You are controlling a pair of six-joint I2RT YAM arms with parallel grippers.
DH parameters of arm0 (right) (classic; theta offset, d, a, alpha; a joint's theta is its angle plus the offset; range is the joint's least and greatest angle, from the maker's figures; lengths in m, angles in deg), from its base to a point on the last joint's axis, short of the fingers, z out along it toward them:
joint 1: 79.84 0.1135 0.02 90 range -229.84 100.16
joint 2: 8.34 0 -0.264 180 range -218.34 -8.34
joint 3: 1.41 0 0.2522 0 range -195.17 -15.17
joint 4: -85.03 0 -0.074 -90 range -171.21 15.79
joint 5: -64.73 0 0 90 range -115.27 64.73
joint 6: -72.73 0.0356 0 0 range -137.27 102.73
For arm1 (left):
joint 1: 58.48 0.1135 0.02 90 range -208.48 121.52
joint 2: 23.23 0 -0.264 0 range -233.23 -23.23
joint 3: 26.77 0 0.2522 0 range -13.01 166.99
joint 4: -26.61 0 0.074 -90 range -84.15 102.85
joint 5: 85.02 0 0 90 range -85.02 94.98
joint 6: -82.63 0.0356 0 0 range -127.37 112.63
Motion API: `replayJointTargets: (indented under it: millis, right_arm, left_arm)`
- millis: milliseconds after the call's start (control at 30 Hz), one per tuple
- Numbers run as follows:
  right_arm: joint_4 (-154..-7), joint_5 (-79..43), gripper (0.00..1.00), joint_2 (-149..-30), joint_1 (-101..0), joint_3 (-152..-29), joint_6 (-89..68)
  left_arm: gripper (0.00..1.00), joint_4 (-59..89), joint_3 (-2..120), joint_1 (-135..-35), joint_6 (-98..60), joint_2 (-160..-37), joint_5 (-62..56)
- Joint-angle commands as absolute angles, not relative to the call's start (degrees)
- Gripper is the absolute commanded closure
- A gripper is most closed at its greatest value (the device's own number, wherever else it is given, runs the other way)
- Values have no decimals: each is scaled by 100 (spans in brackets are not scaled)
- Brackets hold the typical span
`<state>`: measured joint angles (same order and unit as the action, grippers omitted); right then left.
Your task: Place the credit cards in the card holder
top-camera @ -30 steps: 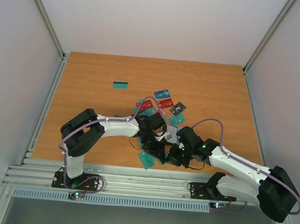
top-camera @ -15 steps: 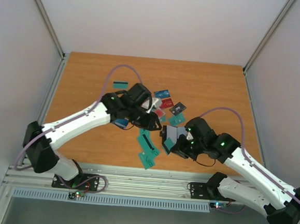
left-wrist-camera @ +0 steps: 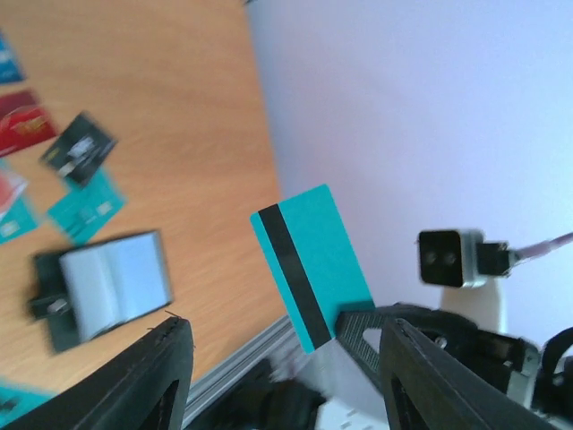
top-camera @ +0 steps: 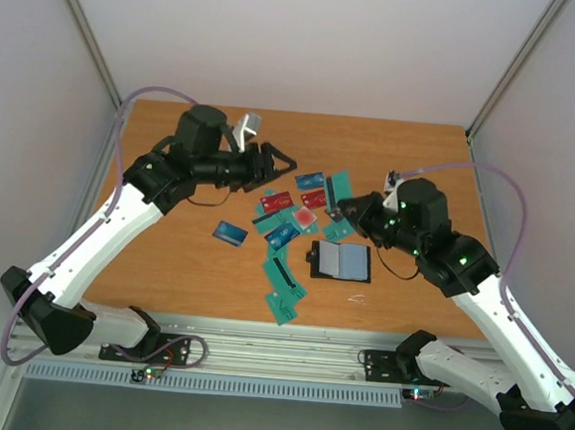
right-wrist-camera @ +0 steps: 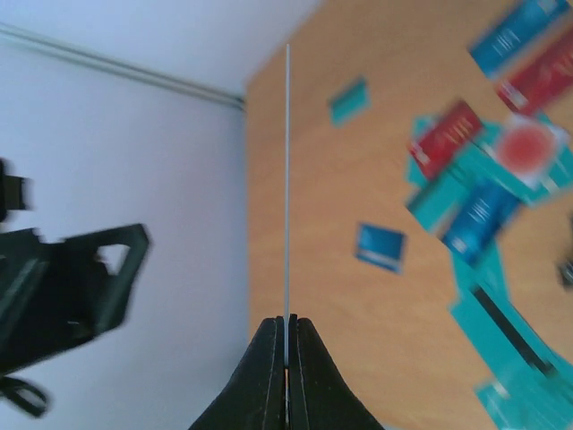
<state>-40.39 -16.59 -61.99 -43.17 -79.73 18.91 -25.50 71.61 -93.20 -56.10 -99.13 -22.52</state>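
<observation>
Credit cards (top-camera: 281, 272) lay scattered on the surface (top-camera: 421, 166) beside the card holder (top-camera: 342, 262), which lay open flat. Above them the right gripper (right-wrist-camera: 286, 327) pinched one teal card (left-wrist-camera: 313, 269). The left gripper (top-camera: 275, 164) hung raised, jaws spread wide, empty.

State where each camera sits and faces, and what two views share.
Top external: above and behind the bases, looking down on the table; both arms show.
Left wrist: on the left end effector, facing the right arm; own open fingers at bottom.
Right wrist: on the right end effector, facing the left arm; own fingers pinch a teal card edge-on.
Shared: both wrist views show that card.
</observation>
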Motion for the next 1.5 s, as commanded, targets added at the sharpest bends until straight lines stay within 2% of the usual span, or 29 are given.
replayJointTargets:
  millis: [0, 133, 400, 533, 667, 867, 1100, 1467]
  right_arm:
    - [-5264, -2247, 99, -6345, -4398, -8681, 1706]
    - [-5555, -1959, 99, -6640, -4520, -9231, 1586]
    - [-6151, -1157, 99, -7026, -4803, -9508, 2046]
    - [-6479, -878, 99, -7094, -4857, -9442, 2181]
    - [-6810, -634, 99, -7121, -4859, -9261, 2274]
    - [-7058, -468, 99, -7150, -4862, -9061, 2322]
    - [-7060, -384, 99, -7155, -4855, -9024, 2306]
    - [-7049, -283, 99, -7120, -4859, -8828, 2390]
  left_arm:
    - [42, -318, 7059, -9128, -7014, -9839, -3090]
    - [45, 308, 7236, -9116, -7298, -10068, -3237]
    - [53, 1579, 7123, -9102, -7623, -10228, -3360]
    - [62, 1969, 7023, -9108, -7693, -10285, -3408]
    - [68, 2042, 6968, -9108, -7721, -10360, -3420]
    - [70, 2144, 6905, -9106, -7763, -10431, -3465]
    - [77, 2363, 6784, -9107, -7794, -10425, -3456]
    - [97, 2489, 6507, -9064, -7781, -10313, -3184]
